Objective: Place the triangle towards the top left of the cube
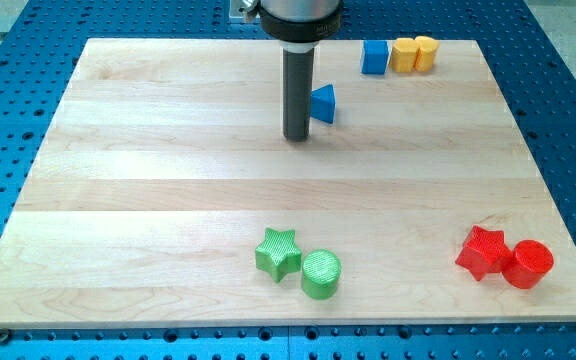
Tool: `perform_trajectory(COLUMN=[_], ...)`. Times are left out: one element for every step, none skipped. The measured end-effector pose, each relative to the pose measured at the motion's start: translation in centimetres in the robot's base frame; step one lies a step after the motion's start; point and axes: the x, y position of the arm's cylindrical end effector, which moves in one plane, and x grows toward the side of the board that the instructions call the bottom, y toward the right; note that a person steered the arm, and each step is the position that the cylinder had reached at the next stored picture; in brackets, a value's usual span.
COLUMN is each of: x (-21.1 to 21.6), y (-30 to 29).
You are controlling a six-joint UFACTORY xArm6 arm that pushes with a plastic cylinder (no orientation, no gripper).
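No writing or brand marks legible. Bench (148, 190), left to right: green star (278, 253) touching green cylinder (320, 274) near the bottom edge. My tip (297, 137) stands just left of the blue triangle (324, 103), about touching; the rod carries no hand. Blue cube (374, 57) and yellow block (413, 54) at the top edge. Red star (482, 251) touching red cylinder (530, 264), bottom right corner.

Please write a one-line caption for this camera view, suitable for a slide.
My tip stands just left of the blue triangle, with the blue cube toward the view's upper right of it.
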Motion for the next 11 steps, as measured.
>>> perform_trajectory(x=[-1.8,-1.8,-3.6,-4.9,-4.9,-5.9,-7.4,-8.7,-10.8,-13.4,-16.8], y=[1.1,3.1,3.2,4.0,6.2,6.6,6.6,6.5,6.3,3.8,-0.7])
